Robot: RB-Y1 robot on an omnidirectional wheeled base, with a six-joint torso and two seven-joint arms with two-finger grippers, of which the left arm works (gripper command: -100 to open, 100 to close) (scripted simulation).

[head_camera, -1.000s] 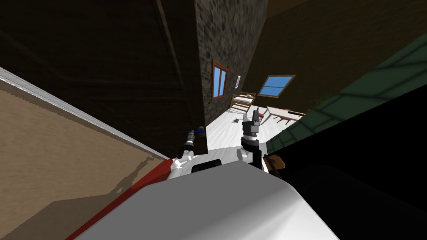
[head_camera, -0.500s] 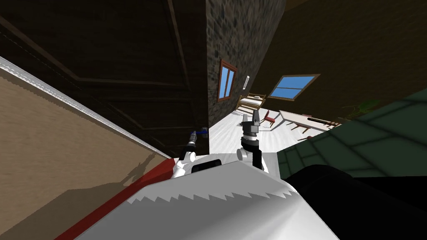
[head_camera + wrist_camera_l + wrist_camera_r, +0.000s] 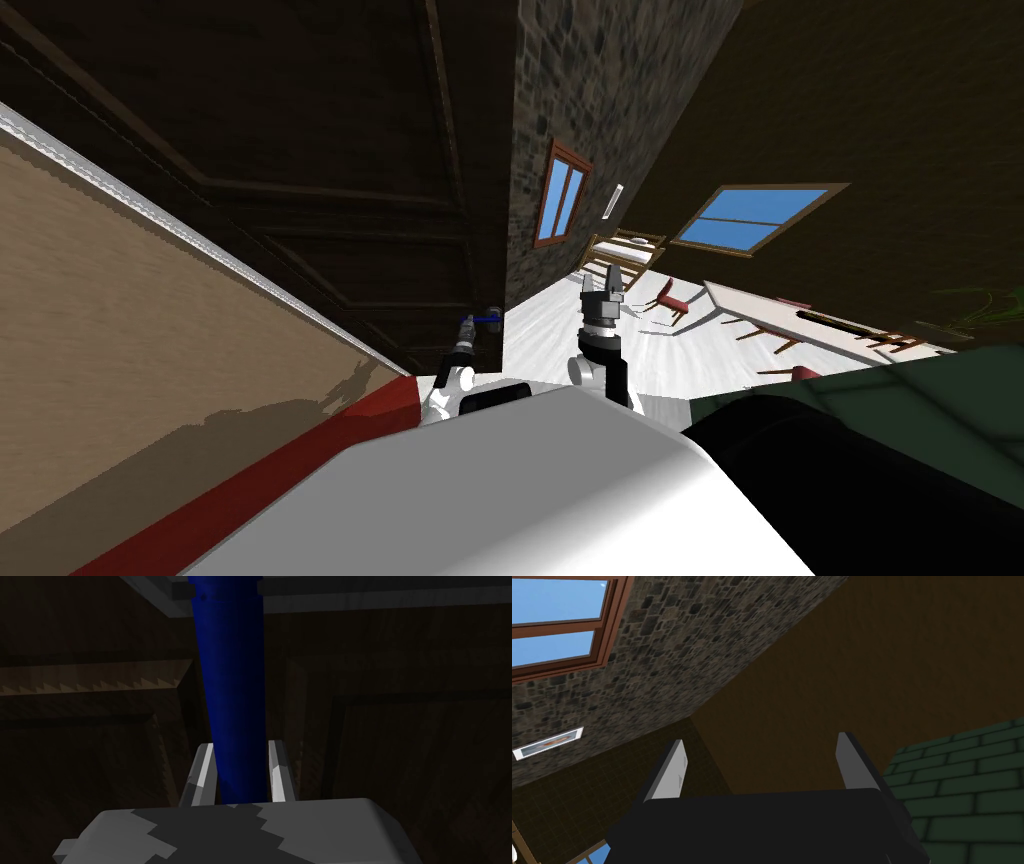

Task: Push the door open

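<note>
Midway through the push, I have the left gripper (image 3: 239, 773) clamped on the slim blue lever handle (image 3: 230, 691), one light grey finger (image 3: 202, 771) pressed to each side. The handle sits near the free edge of the dark brown panelled wooden door (image 3: 330, 240), seen from the head camera just ahead and to my left. The door stands partly swung, with a white floor (image 3: 560, 330) showing past its edge.

I judge the opening under way, not finished. The next move calls for a steady forward press through the handle, with my base following so the left arm does not overreach.

The right gripper (image 3: 603, 281) hangs idle, raised ahead of my chest, its fingers spread apart and holding nothing.

The rough grey stone wall (image 3: 600, 120) rises right beside the door's free edge and may limit the swing. A green brick wall (image 3: 900, 385) closes in on my right, leaving a narrow passage. Farther in, a long white table (image 3: 790, 315), a red chair (image 3: 672, 297) and a pale wooden bed frame (image 3: 625, 250) stand well apart from the door.
</note>
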